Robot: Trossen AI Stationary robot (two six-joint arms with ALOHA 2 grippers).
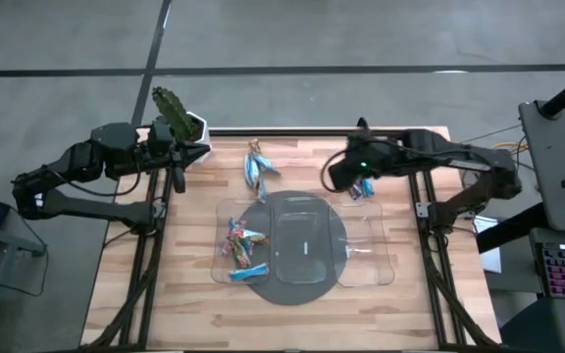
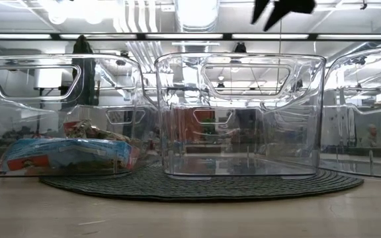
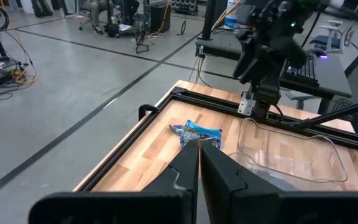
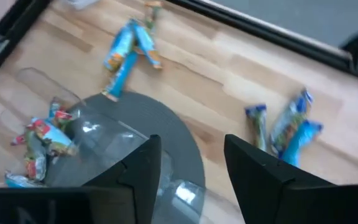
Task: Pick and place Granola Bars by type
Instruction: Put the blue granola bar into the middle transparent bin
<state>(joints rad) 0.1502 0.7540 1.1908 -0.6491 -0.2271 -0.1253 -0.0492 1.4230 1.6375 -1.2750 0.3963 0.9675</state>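
Observation:
A loose bunch of light blue granola bars (image 1: 256, 167) lies on the wood near the far edge, also seen in the right wrist view (image 4: 129, 46). A second small group of blue bars (image 1: 361, 188) (image 4: 284, 127) lies farther right. Red-pink multicoloured bars (image 1: 238, 245) (image 4: 42, 140) (image 2: 71, 152) lie in the left clear tray. My right gripper (image 1: 346, 174) (image 4: 188, 162) hovers open above the table beside the second blue group, holding nothing. My left gripper (image 1: 178, 176) (image 3: 199, 155) waits shut at the far left corner.
Three clear plastic trays stand in a row: left (image 1: 222, 211), middle (image 1: 302, 240) and right (image 1: 381, 260); the middle one sits on a dark round mat (image 1: 263, 284). A small potted plant (image 1: 175, 113) stands at the far left corner. Bare wood lies along the near edge.

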